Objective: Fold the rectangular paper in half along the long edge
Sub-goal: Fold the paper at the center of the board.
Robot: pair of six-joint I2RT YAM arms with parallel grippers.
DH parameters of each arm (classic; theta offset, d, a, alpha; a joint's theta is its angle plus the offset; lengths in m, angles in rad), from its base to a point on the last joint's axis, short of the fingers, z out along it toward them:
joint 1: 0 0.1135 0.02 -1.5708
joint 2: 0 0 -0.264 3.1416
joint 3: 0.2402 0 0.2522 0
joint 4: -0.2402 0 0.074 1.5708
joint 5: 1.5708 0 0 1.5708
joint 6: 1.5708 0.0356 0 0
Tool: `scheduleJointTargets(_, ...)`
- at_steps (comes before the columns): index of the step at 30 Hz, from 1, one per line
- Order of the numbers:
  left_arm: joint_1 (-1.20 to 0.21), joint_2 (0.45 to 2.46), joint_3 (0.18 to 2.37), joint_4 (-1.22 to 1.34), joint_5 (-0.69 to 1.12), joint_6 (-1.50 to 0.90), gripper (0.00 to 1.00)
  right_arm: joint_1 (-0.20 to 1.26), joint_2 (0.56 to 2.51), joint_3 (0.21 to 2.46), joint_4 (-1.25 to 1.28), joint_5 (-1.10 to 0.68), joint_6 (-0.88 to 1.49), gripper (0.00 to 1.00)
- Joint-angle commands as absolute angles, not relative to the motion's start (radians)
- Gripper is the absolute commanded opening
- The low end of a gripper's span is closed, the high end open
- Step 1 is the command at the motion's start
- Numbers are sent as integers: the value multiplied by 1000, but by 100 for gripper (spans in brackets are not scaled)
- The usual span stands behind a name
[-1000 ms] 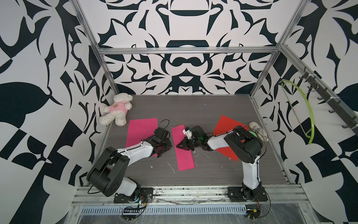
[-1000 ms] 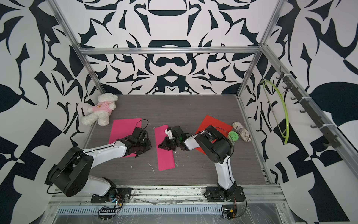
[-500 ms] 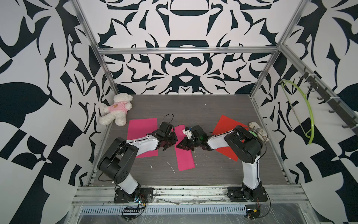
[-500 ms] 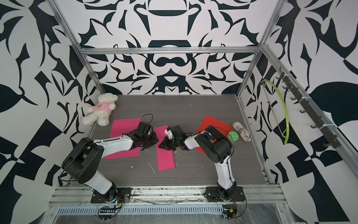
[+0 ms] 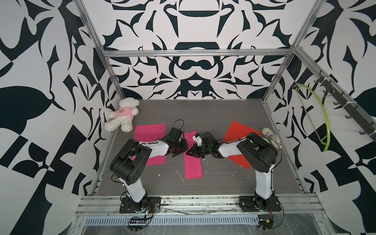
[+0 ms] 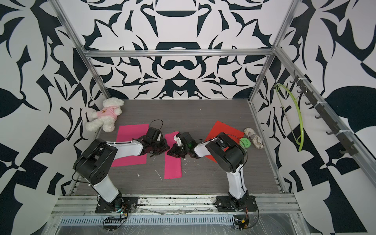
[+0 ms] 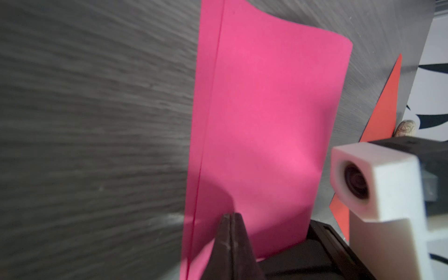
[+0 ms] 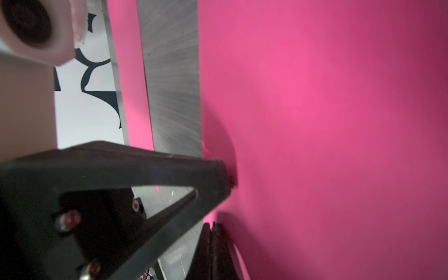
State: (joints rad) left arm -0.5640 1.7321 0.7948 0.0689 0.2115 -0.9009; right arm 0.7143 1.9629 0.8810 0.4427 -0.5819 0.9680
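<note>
Flagging risks. Folded pink paper (image 5: pixel 193 166) lies mid-table, long axis 12–6, already doubled over. Left gripper (image 5: pixel 183 151) and right gripper (image 5: pixel 193 153) are both pinched shut and hold nothing. Their tips are down on the strip's 12 o'clock half, nearly nose to nose. In the right wrist view the left gripper (image 8: pixel 226 173) looks to dent the sheet.

What could bite:
- Far corner (image 7: pixel 339 43) of the top layer curls up. The crease there looks soft, so lifting off could let it spring open.
- A sliver of the lower layer shows along one long edge, so the halves aren't square. Dragging the tips would likely skid the strip on the table (image 5: pixel 223 183) and worsen the skew.
- Pointed tip plus pressure: pucker or tear.
- Grippers this close could clip each other.
- Spare pink sheet (image 5: pixel 149 132) at 9 o'clock lies under the left arm and red sheet (image 5: pixel 238 132) at 3 under the right. Either could get swept.

Writing: none legible. Teddy bear (image 5: pixel 122 117) at 10 o'clock has a shirt print, too small to read.
</note>
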Motion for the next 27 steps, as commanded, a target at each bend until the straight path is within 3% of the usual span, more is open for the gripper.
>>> scheduleJointTargets(1,-547,1826,741,-101,159,-837,0,715,1898,859,390,-504,966,0)
scheduleJointTargets(16,-516,1867,714,-75,160,-817,0,641,1712,706,246,-326,980,0)
scheduleJointTargets(26,-517,1873,714,-67,170,-827,0,617,1597,641,343,-350,923,0)
scheduleJointTargets(27,-516,1873,715,-67,171,-828,0,614,1588,632,364,-350,922,6)
